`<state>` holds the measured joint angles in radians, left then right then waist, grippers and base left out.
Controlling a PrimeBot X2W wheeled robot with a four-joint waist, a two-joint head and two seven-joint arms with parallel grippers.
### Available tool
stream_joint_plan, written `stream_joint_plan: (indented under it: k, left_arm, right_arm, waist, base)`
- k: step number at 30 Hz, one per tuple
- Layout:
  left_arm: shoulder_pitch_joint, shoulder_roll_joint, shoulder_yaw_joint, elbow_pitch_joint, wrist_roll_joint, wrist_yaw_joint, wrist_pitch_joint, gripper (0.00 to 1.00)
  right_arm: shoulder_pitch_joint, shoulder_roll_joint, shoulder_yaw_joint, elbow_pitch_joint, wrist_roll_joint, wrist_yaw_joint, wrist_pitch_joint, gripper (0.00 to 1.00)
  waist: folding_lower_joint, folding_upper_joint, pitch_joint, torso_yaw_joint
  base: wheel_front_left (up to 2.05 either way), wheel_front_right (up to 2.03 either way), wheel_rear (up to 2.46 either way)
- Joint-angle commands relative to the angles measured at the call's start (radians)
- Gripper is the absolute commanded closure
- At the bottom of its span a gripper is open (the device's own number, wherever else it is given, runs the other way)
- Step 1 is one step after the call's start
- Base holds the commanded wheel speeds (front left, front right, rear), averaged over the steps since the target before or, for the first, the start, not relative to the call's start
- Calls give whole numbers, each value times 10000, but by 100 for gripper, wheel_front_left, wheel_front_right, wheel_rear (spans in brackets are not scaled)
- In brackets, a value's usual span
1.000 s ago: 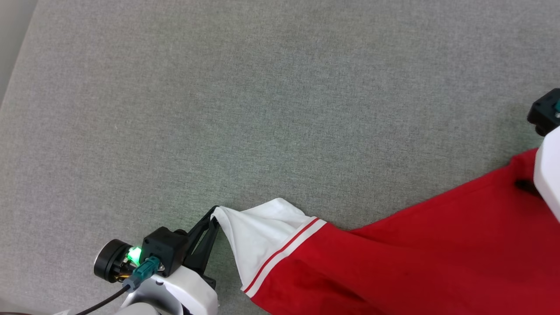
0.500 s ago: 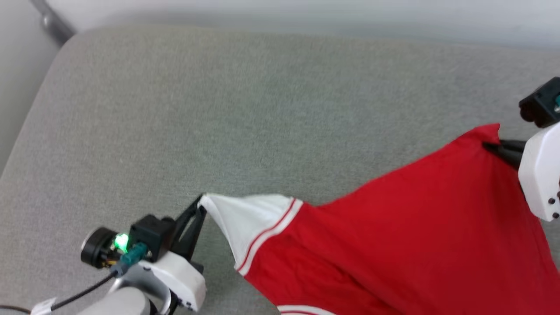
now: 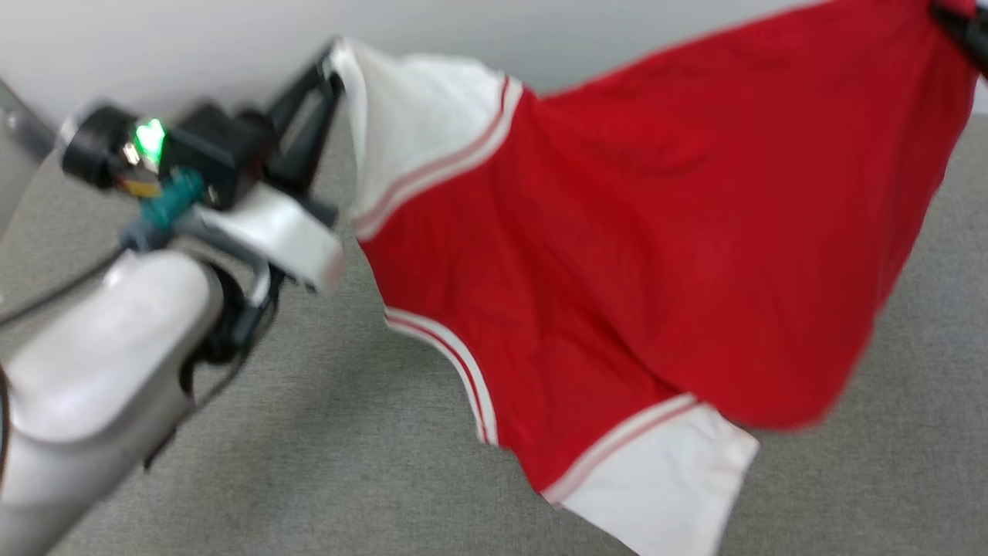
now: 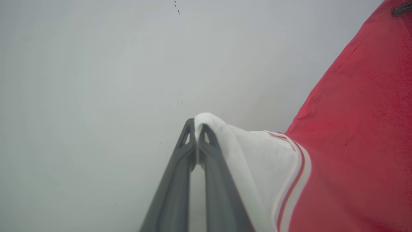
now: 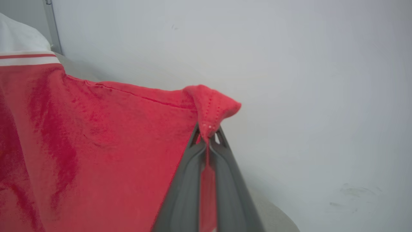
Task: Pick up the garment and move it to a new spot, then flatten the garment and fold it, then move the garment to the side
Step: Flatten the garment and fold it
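Carrying the red jersey T-shirt (image 3: 633,232) to a new spot, well above the grey surface (image 3: 309,463).
Pinched at the tip of one white sleeve (image 3: 409,116) by the clenched left end effector (image 4: 195,127), and at a red stitched corner (image 5: 212,103) by the clenched right end effector (image 5: 208,132). Stretched between both, with the other sleeve (image 3: 671,479) dangling toward the surface. Probably next: lowering onto the surface with tension kept, ready for flattening.

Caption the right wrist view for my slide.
Right jaws shut on a red corner of the jersey, held up before a pale wall.
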<state>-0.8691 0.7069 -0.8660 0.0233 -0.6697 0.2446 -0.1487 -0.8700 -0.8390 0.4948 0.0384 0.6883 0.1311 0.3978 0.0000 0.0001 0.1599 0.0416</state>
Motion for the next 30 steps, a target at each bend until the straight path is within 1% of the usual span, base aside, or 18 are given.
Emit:
stream_joint_plan:
  k: [1, 5, 10, 15, 18, 22, 24, 30]
  left_arm:
    - [-623, -107, 132, 218, 169, -120, 86, 100]
    - [-2150, -282, 426, 717, 412, -423, 279, 100]
    - [-4225, -484, 687, 1548, 811, -973, 524, 100]
    - [-6412, -849, 864, 2580, 1233, -1513, 664, 100]
    - [-7662, -1184, 930, 3122, 1406, -1823, 748, 100]
    - [-9316, -1509, 1128, 3859, 1587, -2119, 795, 100]
    - [-9605, -1604, 1144, 4054, 1603, -2200, 782, 100]
    - [-10911, -1895, 1234, 5116, 1715, -2575, 469, 100]
  right_arm:
    - [-387, 199, -149, 67, -254, -7, -60, 100]
    - [-1349, 478, -498, 188, -738, -7, -47, 100]
    - [-2987, 831, -876, 667, -1421, -7, -6, 100]
    - [-4966, 1275, -1076, 1515, -2155, -7, -190, 100]
    - [-6080, 1463, -1056, 2062, -2509, -9, -283, 100]
    - [-7633, 1664, -1009, 2745, -2911, -9, -488, 100]
    - [-7933, 1707, -982, 2925, -3003, -9, -561, 100]
    - [-9471, 1959, -608, 4071, -3223, -9, -958, 100]
  waist:
    - [0, -1, 243, -145]
    - [0, -1, 825, -291]
    - [0, -1, 1809, -405]
    - [0, -1, 2665, -348]
    - [0, -1, 3111, -255]
    - [0, -1, 3644, -218]
    - [0, -1, 3756, -203]
    - [0, -1, 4171, -163]
  base:
    - [0, 0, 0]
    - [0, 0, 0]
    - [0, 0, 0]
    - [0, 0, 0]
    - [0, 0, 0]
    - [0, 0, 0]
    - [0, 0, 0]
    - [0, 0, 0]
